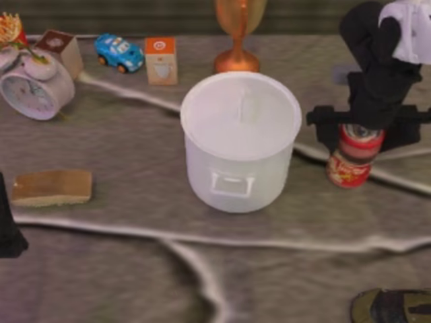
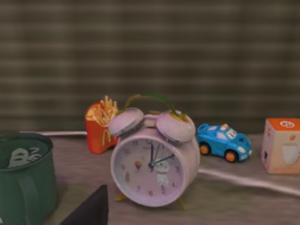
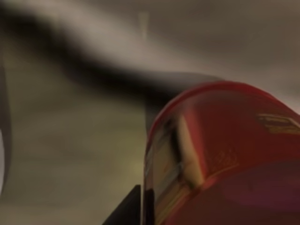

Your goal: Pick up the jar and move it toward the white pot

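The jar [image 1: 349, 168], red-lidded with a red-and-white label, stands right of the white pot [image 1: 239, 114], a short gap between them. My right gripper [image 1: 361, 134] comes down from above over its lid and is shut on the jar. In the right wrist view the jar [image 3: 225, 154] fills the lower right and one dark finger [image 3: 129, 211] lies against its side. The big white pot sits mid-table, its rectangular handle [image 1: 232, 183] facing the front. My left gripper [image 1: 8, 235] is parked at the table's left edge, open and holding nothing.
Along the back stand an orange goblet [image 1: 237, 33], an orange-and-white box [image 1: 161, 60], a blue toy car [image 1: 119, 52], a brown box [image 1: 60, 50] and a pink alarm clock [image 1: 34, 84]. A bread-like slab [image 1: 52, 187] lies at left, a dark toy car [image 1: 394, 308] at front right.
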### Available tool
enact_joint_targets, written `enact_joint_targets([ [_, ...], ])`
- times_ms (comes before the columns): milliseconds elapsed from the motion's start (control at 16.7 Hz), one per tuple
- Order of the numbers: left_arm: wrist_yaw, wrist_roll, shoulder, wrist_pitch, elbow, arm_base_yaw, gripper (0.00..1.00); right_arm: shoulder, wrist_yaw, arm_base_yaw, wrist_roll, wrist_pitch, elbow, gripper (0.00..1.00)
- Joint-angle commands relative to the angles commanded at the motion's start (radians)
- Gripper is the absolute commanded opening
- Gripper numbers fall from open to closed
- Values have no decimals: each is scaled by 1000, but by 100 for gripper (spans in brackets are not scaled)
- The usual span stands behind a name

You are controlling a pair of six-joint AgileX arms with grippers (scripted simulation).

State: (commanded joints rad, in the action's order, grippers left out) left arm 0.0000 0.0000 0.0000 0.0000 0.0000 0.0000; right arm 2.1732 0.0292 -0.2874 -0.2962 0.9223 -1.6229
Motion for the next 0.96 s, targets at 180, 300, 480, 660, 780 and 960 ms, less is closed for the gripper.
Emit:
enact_joint_targets([
  [180, 0, 0, 0, 0, 0, 0, 100, 0, 0, 0, 0, 0, 0, 45],
  [300, 0, 0, 0, 0, 0, 0, 100, 0, 0, 0, 0, 0, 0, 60],
  [480, 0, 0, 0, 0, 0, 0, 100, 0, 0, 0, 0, 0, 0, 83],
  [660, 0, 0, 0, 0, 0, 0, 100, 0, 0, 0, 0, 0, 0, 100],
  [780, 0, 0, 0, 0, 0, 0, 100, 0, 0, 0, 0, 0, 0, 100],
  [960, 0, 0, 0, 0, 0, 0, 100, 0, 0, 0, 0, 0, 0, 100],
])
